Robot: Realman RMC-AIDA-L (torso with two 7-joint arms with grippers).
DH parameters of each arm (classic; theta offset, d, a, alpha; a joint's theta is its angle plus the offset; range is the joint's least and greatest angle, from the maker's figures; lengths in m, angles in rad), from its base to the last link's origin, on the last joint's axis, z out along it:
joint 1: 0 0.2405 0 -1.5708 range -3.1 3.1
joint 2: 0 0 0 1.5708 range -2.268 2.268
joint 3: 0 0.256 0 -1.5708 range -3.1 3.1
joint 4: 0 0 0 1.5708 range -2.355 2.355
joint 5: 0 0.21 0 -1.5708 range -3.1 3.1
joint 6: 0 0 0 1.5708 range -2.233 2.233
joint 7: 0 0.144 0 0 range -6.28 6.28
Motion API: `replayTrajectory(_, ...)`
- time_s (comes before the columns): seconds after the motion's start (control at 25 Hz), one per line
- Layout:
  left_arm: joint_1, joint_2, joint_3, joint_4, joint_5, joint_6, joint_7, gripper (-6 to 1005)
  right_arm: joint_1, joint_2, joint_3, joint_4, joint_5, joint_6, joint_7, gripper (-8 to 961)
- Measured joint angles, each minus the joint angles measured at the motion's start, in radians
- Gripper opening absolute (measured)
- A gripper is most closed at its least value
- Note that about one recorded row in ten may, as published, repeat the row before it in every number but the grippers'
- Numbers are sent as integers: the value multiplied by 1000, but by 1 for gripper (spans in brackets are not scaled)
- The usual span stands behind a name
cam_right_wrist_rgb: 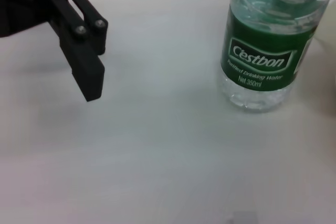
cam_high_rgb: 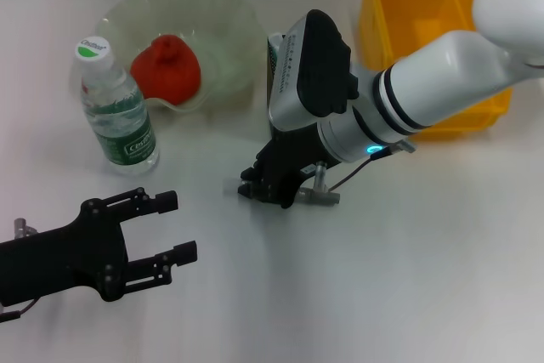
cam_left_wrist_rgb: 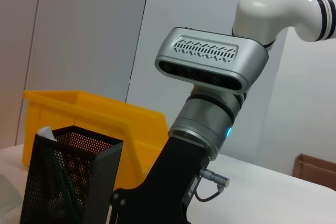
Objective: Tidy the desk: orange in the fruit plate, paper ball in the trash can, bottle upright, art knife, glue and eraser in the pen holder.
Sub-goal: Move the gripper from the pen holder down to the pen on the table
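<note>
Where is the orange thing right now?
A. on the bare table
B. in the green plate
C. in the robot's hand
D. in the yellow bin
B. The orange sits in the green plate, beside the upright bottle; neither the left gripper nor the right gripper holds it.
</note>
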Motion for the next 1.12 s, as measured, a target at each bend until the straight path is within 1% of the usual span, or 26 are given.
replayTrajectory(0.24, 0, 0, 0, 0, 0, 0, -5, 738, -14, -3, 5, -22, 1, -10, 0, 146)
replayTrajectory(0.4, 0, 0, 0, 0, 0, 1, -7, 738, -15, -3, 18, -23, -1, -25, 0, 145)
replayTrajectory(1.12, -3, 0, 0, 0, 0, 5, -7, 738, -14, -1, 11, -13, -3, -26, 0, 144)
